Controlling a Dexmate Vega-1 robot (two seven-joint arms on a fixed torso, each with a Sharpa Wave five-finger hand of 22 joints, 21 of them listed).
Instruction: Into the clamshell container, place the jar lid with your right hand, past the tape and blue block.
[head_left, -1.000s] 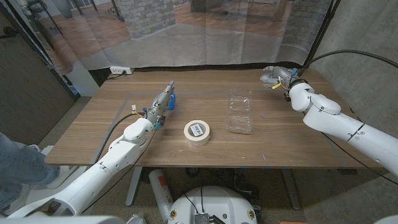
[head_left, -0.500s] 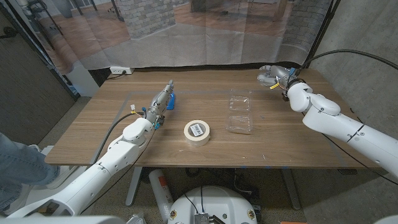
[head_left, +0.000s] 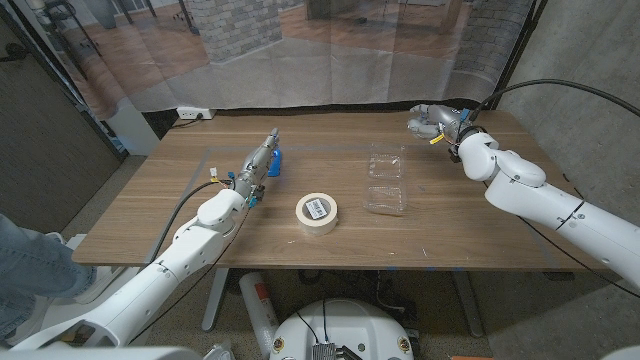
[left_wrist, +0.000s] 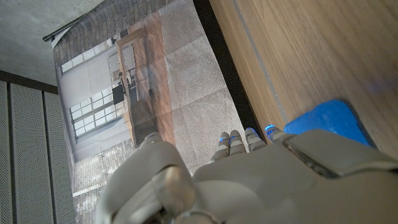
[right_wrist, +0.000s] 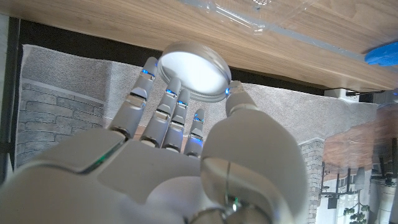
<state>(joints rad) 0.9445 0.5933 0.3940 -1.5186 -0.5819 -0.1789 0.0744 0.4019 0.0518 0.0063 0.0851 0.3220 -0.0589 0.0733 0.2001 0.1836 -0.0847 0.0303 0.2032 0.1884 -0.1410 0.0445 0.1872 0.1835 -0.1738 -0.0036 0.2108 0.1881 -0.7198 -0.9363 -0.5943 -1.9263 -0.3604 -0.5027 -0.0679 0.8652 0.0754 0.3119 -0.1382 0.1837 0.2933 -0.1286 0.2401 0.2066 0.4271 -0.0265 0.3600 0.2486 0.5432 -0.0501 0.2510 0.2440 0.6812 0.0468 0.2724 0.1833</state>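
Right hand raised, fingers pinching; left hand extended.

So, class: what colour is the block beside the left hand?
Blue. The block shows best in the left wrist view, by the left hand.

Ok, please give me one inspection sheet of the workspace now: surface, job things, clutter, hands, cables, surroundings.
Surface: wooden table, bare wood at the near right.
Job's things: jar lid pinched in the right hand's fingertips, above the table's far right; clear clamshell container lies open, mid-table; tape roll left of it; blue block beside the left hand.
Clutter: nothing seen.
Hands: right hand holds the lid, off the table; left hand holds nothing, fingers straight, next to the block.
Cables: black cable along the left forearm; another black one arcs behind the right arm.
Surroundings: printed backdrop sheet behind the table; power strip at the far left edge; a person's leg at the left.
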